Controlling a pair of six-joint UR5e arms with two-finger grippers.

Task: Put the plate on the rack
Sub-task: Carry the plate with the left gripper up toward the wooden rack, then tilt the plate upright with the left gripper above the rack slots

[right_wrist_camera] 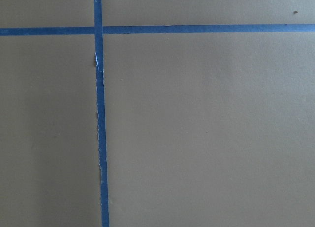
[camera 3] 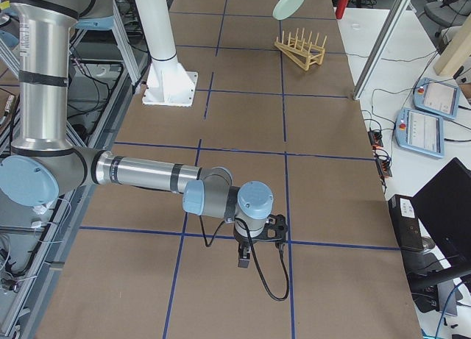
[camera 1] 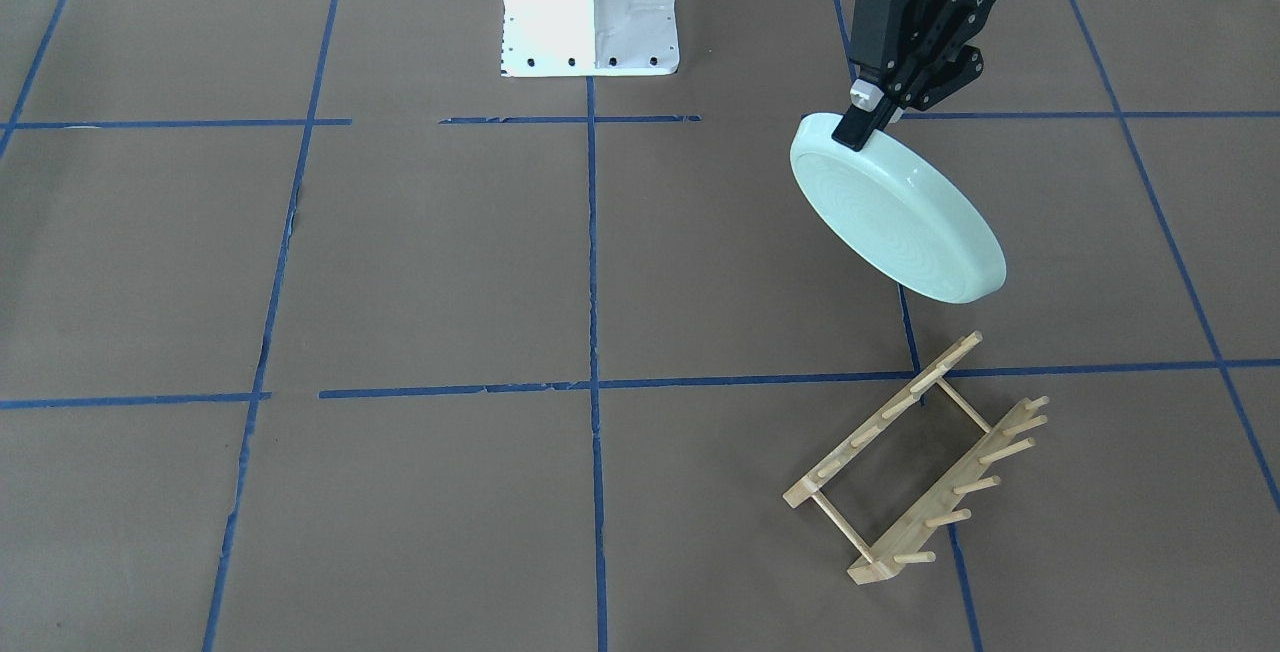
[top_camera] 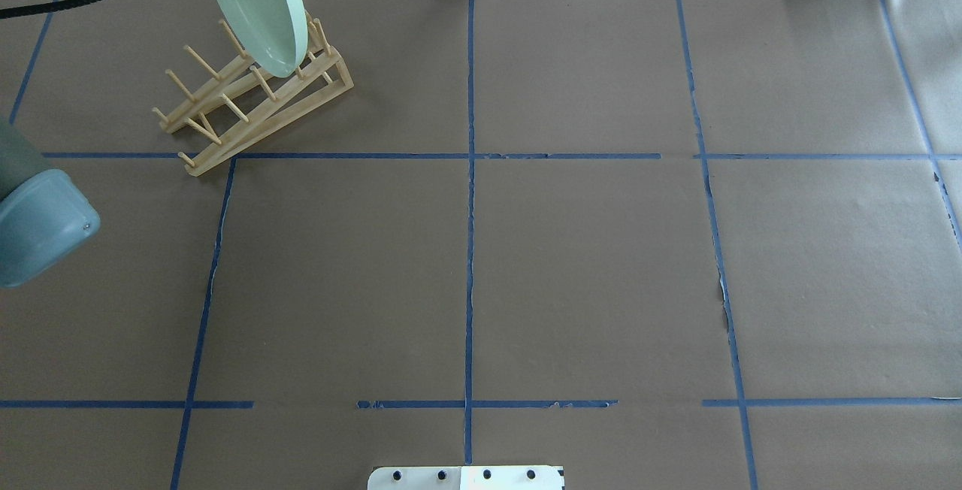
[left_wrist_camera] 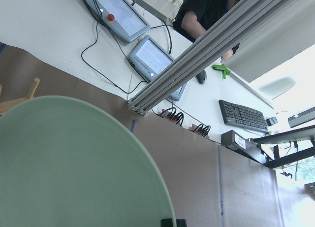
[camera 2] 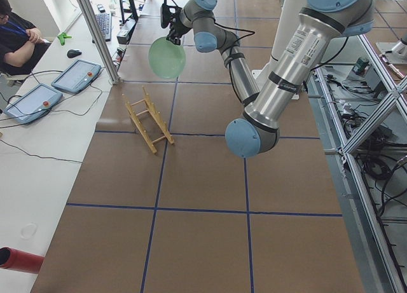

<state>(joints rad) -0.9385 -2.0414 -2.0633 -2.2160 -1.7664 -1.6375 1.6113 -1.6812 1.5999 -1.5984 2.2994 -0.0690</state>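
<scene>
My left gripper is shut on the rim of the pale mint-green plate and holds it tilted in the air, above and behind the rack. The bamboo rack stands on the brown table, pegs up, with nothing in it. In the overhead view the plate hangs over the rack's far end. The plate fills the lower left of the left wrist view. My right gripper hovers low over the table far from the rack; I cannot tell whether it is open or shut.
The white robot base stands at the table's middle back. Beyond the rack's side of the table are an aluminium post, two tablets and a seated operator. A red cylinder lies off the table.
</scene>
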